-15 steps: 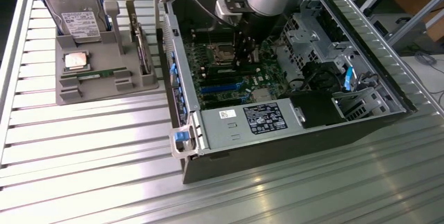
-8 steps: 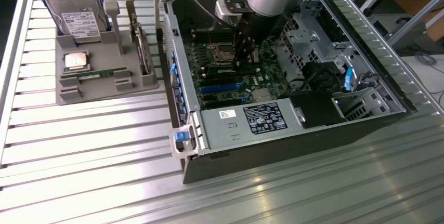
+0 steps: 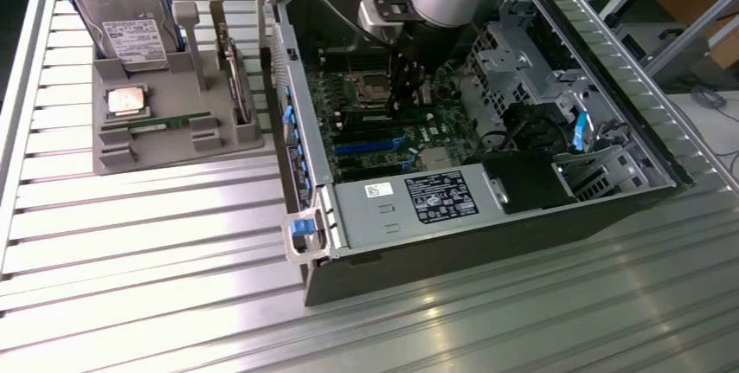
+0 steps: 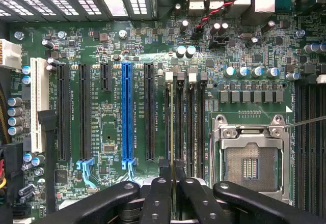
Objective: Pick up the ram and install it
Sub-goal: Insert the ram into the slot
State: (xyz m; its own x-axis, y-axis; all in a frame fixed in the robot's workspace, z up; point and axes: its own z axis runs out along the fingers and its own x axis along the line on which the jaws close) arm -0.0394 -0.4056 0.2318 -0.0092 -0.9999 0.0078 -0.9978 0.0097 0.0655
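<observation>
My gripper (image 4: 170, 170) is shut on the ram (image 4: 171, 127), a thin stick seen edge-on between the two black fingers (image 4: 159, 193). The stick stands upright in line with the first of several black memory slots (image 4: 189, 122) on the green motherboard. Whether it sits in the slot or hangs just above it I cannot tell. In the exterior view the gripper (image 3: 407, 96) reaches down into the open computer case (image 3: 462, 243), over the middle of the board. A second ram stick (image 3: 168, 122) lies in the grey tray outside the case.
The open CPU socket (image 4: 252, 160) lies beside the memory slots, a blue expansion slot (image 4: 127, 112) on the other side. The grey tray (image 3: 151, 152) at the exterior view's left holds a hard drive (image 3: 127, 22), a CPU chip (image 3: 127, 100) and a bracketed card (image 3: 237, 79). A power supply (image 3: 416, 204) fills the case's near end.
</observation>
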